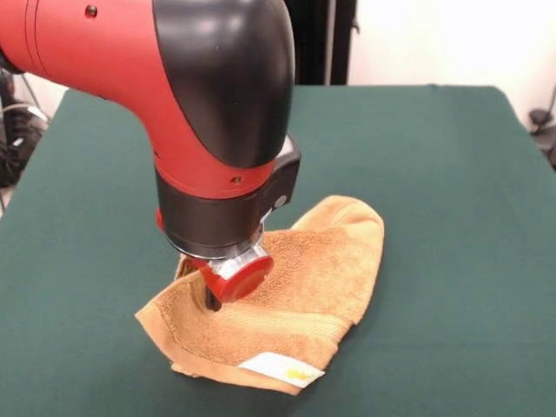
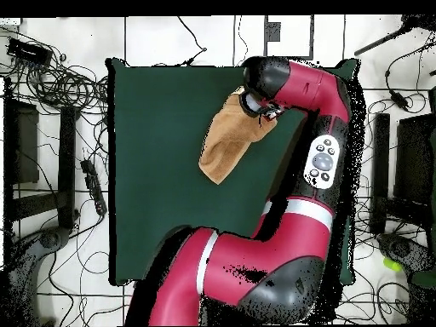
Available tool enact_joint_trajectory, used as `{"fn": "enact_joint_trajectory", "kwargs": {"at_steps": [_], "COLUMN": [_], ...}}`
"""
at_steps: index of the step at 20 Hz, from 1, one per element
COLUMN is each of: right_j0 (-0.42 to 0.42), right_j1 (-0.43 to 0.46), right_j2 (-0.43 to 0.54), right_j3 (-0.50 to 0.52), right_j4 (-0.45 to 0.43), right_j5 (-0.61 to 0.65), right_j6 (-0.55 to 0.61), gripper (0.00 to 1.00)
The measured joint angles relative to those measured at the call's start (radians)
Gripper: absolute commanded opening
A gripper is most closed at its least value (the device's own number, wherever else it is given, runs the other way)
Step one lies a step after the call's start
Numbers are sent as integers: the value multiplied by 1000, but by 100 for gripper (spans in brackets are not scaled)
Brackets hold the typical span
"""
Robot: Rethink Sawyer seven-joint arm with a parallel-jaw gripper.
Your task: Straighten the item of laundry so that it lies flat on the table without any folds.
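The item of laundry, an orange-tan terry towel, lies crumpled and folded over itself near the middle of the table. Its white label shows at the corner nearest the camera, and a woven band runs above it. My gripper comes straight down into the towel's left part, where the cloth bunches up around it. The red and black wrist hides how the jaws stand. In the overhead view the towel lies slanted on the green table, with one end under the wrist.
In the overhead view the arm reaches across the table's right side. Cables and dark equipment lie on the floor to the left, with more stands to the right.
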Motion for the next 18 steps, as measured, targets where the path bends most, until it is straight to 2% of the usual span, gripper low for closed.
{"fn": "enact_joint_trajectory", "kwargs": {"at_steps": [4,9,13,18], "right_j0": [0,-1,-3,-19], "right_j1": [-50,-170,-302,-457], "right_j2": [23,59,86,119], "right_j3": [61,201,322,423], "right_j4": [-10,-46,-87,-125], "right_j5": [-6,-40,-52,-52], "right_j6": [0,-4,-22,-68], "gripper": [0,0,0,0]}}
